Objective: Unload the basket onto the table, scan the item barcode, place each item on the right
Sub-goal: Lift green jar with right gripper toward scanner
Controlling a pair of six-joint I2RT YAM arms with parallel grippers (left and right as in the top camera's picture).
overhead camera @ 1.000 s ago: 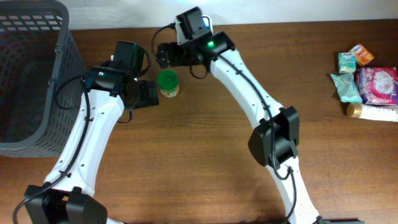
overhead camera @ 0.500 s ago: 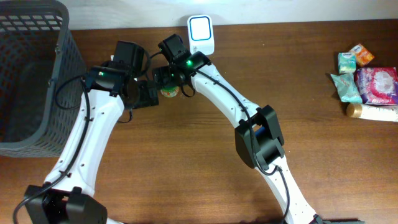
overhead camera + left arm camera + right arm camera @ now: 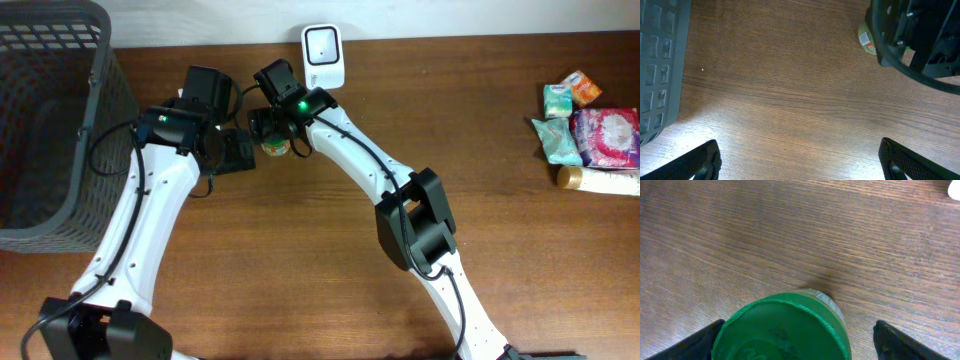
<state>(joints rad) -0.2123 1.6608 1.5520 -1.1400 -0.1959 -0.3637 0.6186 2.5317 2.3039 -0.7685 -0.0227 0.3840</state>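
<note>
The item is a small jar with a green lid [image 3: 782, 330] and a yellow label [image 3: 866, 39]. It stands upright on the wooden table, mostly covered by my right wrist in the overhead view [image 3: 276, 148]. My right gripper [image 3: 800, 342] is lowered over it, open, one finger on each side of the lid. The left finger is close against the lid and a gap shows at the right finger. The white scanner [image 3: 323, 45] stands at the table's back edge, just behind. My left gripper [image 3: 800, 162] hangs wide open over bare wood, left of the jar.
A grey mesh basket [image 3: 50, 120] fills the left end of the table, its wall close to my left gripper [image 3: 660, 60]. Several packaged goods [image 3: 590, 130] lie at the far right edge. The right arm's wrist [image 3: 920, 35] crowds the space beside my left gripper.
My right gripper swung from beside the scanner to over the jar and has sunk around its lid, the jaws narrowing slightly. The left arm has stayed still.
</note>
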